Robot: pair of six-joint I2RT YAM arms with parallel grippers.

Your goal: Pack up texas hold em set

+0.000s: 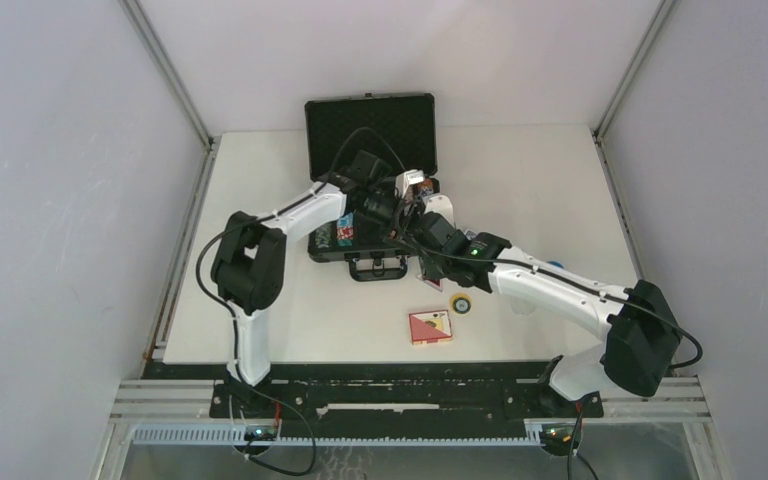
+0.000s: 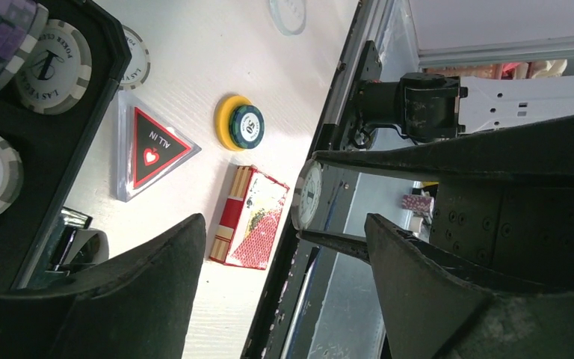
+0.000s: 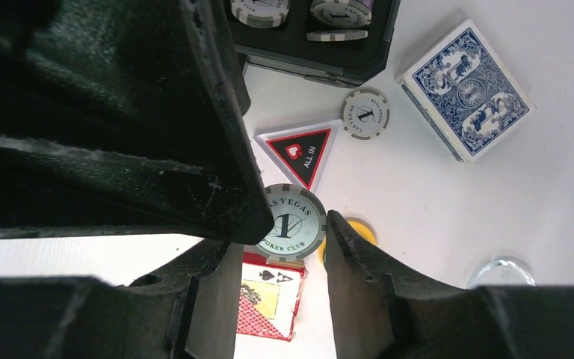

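Between the right hand's (image 3: 297, 224) fingers sits a grey-and-white chip (image 3: 293, 215), pinched by its edges with its face toward the wrist camera. It looks like a firm grip, with no slip that I can see. The chip hangs above the surface (image 3: 433, 194), just off the near corner of the open black case (image 3: 315, 58).

Close by, the left hand (image 2: 280, 232) is spread open and holds nothing. Its wrist view catches that same chip at a slant, near its fingers.

As I read it, the job is to get this chip into a chip row in the foam. To do it well:
- Carry it over the rim.
- Turn it to match the chips already rowed there.
- Lower it until it seats, and only then let go. Dropped flat, it would likely lie across the row.

A handover is the aim. In the top view both arms crowd the same part of the case, so the left hand can take the chip from the right.

Out on the surface, a triangular ALL IN button (image 3: 299, 153) and a loose chip (image 3: 365, 114) wait near the case. Farther out lie the blue deck (image 3: 465, 90), the red deck (image 3: 269, 299), a yellow round button (image 2: 228, 120) and a clear round button (image 3: 501, 271).
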